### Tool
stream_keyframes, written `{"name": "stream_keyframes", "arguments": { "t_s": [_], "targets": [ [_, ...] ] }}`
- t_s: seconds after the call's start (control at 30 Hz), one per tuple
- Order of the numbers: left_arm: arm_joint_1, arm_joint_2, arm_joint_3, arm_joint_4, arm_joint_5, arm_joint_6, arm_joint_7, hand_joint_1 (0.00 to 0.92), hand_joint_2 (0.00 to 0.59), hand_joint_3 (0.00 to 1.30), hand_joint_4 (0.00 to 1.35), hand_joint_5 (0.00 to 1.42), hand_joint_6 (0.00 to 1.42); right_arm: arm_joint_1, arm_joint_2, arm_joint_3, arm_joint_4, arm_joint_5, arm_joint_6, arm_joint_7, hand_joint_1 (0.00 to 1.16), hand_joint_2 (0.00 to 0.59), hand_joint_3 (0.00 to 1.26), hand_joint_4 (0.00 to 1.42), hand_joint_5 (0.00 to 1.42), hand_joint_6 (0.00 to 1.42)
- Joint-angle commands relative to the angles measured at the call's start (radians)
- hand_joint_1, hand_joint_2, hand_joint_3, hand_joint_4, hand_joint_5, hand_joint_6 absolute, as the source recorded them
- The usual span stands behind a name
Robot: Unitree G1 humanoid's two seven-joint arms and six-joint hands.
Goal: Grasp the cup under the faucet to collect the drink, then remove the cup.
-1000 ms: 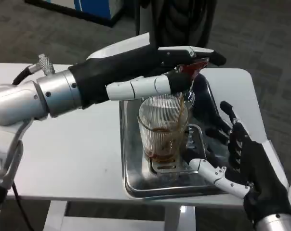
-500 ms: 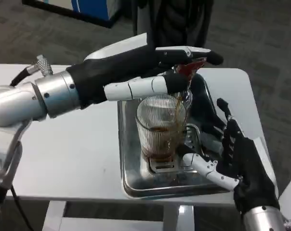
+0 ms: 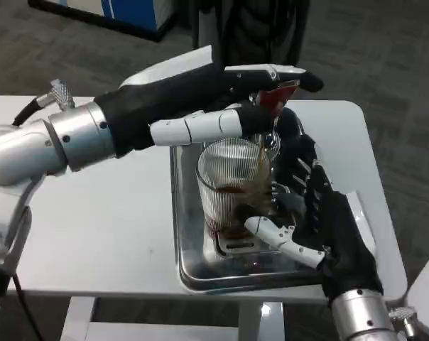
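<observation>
Now the ribbed glass cup (image 3: 232, 186) stands on the metal tray (image 3: 188, 249) on the white table (image 3: 108, 227), right under the faucet (image 3: 275, 96). A thin brown stream falls into it and some dark drink lies at its bottom. The left hand (image 3: 229, 96) reaches over the cup, its fingers (image 3: 200, 126) stretched on the red faucet handle. The right hand (image 3: 321, 220) is just beside the cup on its right, fingers apart and holding nothing; whether they touch the glass I cannot tell. No writing or label can be read
</observation>
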Motion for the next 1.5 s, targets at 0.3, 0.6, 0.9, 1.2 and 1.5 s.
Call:
{"name": "stream_keyframes", "arguments": {
  "t_s": [0.3,0.6,0.9,1.2,1.5],
  "targets": [
    [0.036,0.033,-0.028,0.066,0.081,0.021,0.003,0.000,0.080,0.17,0.06,0.08,0.00,-0.103,-0.024,0.026,0.156,-0.045,-0.039,0.003,0.82,0.142,0.00,0.13,0.18,0.26],
    [0.024,0.035,-0.028,0.088,0.085,0.012,0.007,0.000,0.075,0.17,0.06,0.08,0.00,-0.169,-0.020,0.031,0.236,-0.053,-0.049,-0.006,0.81,0.139,0.00,0.11,0.15,0.22],
    [0.024,0.037,-0.028,0.101,0.086,0.005,0.007,0.000,0.078,0.17,0.06,0.08,0.00,-0.210,-0.006,0.039,0.284,-0.068,-0.032,-0.036,0.79,0.144,0.00,0.10,0.12,0.18],
    [0.024,0.040,-0.027,0.104,0.087,0.000,0.009,0.000,0.079,0.17,0.06,0.08,0.00,-0.207,-0.008,0.049,0.271,-0.091,-0.010,-0.045,0.79,0.144,0.00,0.13,0.14,0.17],
    [0.025,0.038,-0.031,0.097,0.090,0.003,0.012,0.000,0.080,0.17,0.06,0.08,0.00,-0.176,-0.010,0.054,0.236,-0.081,-0.005,-0.037,0.78,0.143,0.00,0.18,0.19,0.20]
  ]
}}
